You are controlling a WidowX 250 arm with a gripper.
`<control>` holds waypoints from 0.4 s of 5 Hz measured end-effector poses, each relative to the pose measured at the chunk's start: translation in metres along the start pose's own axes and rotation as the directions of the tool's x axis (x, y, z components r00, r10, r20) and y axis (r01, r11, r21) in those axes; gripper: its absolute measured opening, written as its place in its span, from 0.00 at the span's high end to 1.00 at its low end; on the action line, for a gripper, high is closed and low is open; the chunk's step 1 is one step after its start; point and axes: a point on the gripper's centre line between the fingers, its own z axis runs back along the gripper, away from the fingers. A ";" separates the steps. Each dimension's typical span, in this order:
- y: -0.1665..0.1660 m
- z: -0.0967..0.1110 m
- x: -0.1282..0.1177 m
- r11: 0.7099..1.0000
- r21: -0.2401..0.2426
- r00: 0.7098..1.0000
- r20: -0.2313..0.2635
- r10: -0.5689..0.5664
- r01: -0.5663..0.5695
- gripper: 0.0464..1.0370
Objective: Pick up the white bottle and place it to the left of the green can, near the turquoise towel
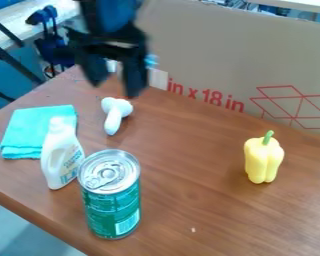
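White, mushroom-shaped toy, that's the nearest thing here, lying on the brown table just below the black gripper as the camera sees it. The fingers stand apart, nothing between them, tips angled down toward the toy's rounded cap. And look at the long axis: the cap is on the gripper's side, the stem runs away down the view, leaning slightly left (how high the fingertips hang, I can't tell).
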 end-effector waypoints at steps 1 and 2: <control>-0.051 -0.010 0.018 0.994 0.003 0.993 -0.023 -0.114 0.114 0.03; -0.096 -0.027 0.029 0.987 -0.001 0.985 -0.054 -0.162 0.162 0.03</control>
